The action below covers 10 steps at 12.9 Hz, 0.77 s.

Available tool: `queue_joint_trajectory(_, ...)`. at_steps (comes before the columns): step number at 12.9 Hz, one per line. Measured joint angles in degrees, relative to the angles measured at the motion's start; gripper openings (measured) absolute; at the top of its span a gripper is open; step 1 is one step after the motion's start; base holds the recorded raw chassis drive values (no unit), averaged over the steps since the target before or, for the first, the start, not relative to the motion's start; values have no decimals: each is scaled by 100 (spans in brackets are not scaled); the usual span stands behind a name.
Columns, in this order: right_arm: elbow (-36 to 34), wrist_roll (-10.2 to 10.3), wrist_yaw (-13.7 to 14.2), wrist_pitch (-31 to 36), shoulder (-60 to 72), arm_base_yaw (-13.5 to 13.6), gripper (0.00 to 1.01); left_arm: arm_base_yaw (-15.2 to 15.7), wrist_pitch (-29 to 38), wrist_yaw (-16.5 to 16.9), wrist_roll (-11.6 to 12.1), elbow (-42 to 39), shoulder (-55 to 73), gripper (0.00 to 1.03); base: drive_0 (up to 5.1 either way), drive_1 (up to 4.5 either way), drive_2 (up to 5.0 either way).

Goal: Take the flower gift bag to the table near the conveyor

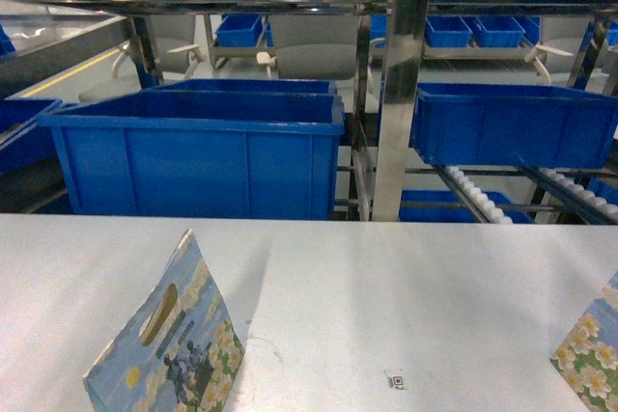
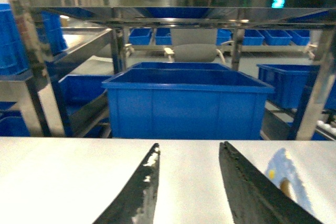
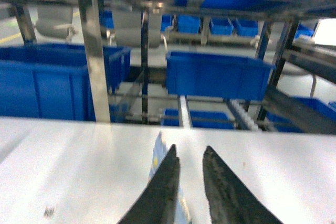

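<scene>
- Nearest the head camera: a flower-printed paper gift bag with a blue sky pattern and an oval cut-out handle (image 1: 164, 344), upright on the large flat white-topped counter (image 1: 406, 287), well to the left of the small QR-code sticker (image 1: 395, 380).
- A second flower-printed bag (image 1: 589, 349) shows only as a corner to the right of the sticker.
- Left hand (image 2: 189, 182): released, its dark fingers (image 2: 137, 192) spread and empty over the counter; the first bag's edge (image 2: 283, 174) lies just to its right.
- Right hand (image 3: 189, 182): fingers nearly together; a bag edge (image 3: 157, 156) lies beside the left finger, but whether it is grasped cannot be told.
- Beyond the counter, past the sticker: the shiny stainless-steel conveyor racking with white rollers (image 1: 478, 195), carrying large blue plastic bins (image 1: 198, 151).
- Progress, as judged: one bag already stands on the counter near the conveyor; the right-hand bag's placement and release appear unfinished.
</scene>
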Motion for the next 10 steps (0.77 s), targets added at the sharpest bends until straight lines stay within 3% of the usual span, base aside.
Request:
queue_joint_trajectory(1, 0, -11, -7, -328, -590, 0, 1, -302, 2, -107, 4, 2, 39, 16, 0, 0, 0)
queue_joint_trajectory(2, 2, 11, 2, -426, -579, -2, 2, -264, 7, -195, 0, 2, 39, 3, 0, 0, 0)
queue_joint_trajectory(8, 2, 11, -2, -415, -581, 0, 2, -240, 7, -208, -15, 2, 42, 2, 0, 0, 0)
queue_joint_trajectory(9, 2, 11, -4, -413, -581, 0, 14, -240, 7, -208, -17, 4, 42, 15, 0, 0, 0)
queue_joint_trajectory(10, 2, 11, -2, -415, -581, 0, 55, -240, 7, -208, -17, 4, 42, 55, 0, 0, 0)
